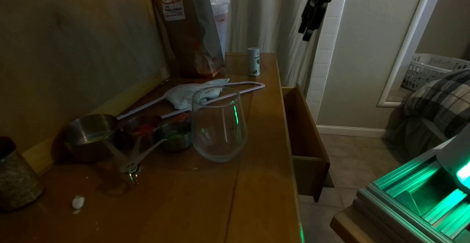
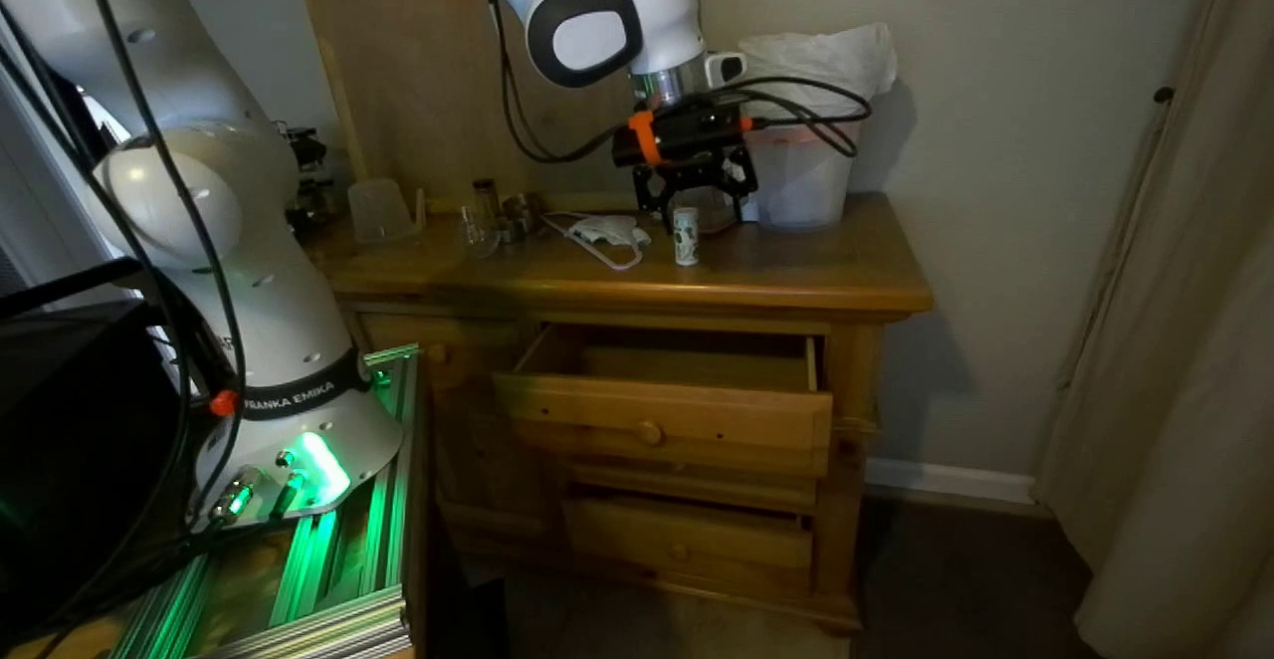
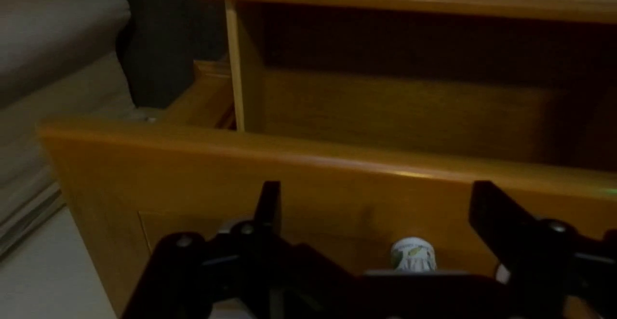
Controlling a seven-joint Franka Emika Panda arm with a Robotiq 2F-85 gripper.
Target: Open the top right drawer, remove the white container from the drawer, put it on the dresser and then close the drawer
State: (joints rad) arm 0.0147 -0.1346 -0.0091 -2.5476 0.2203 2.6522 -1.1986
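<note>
The white container (image 1: 253,61) stands upright on the dresser (image 1: 264,184) top near its front edge; it shows in an exterior view (image 2: 686,237) and, partly hidden by the gripper body, in the wrist view (image 3: 413,256). The top right drawer (image 2: 742,425) is pulled open; its inside shows bare wood in the wrist view (image 3: 385,116), and its side shows in an exterior view (image 1: 312,136). My gripper (image 1: 304,33) is above the open drawer, apart from the container, with nothing between its fingers. Its fingers are wide apart in the wrist view (image 3: 376,189) and in an exterior view (image 2: 703,219).
A clear glass (image 1: 219,133), metal measuring cups (image 1: 91,136), a hanger with a white cloth (image 1: 194,94) and a paper bag (image 1: 191,30) are on the dresser. A lower drawer (image 2: 687,535) is partly open. The robot base (image 2: 299,440) stands in front of the dresser's left part.
</note>
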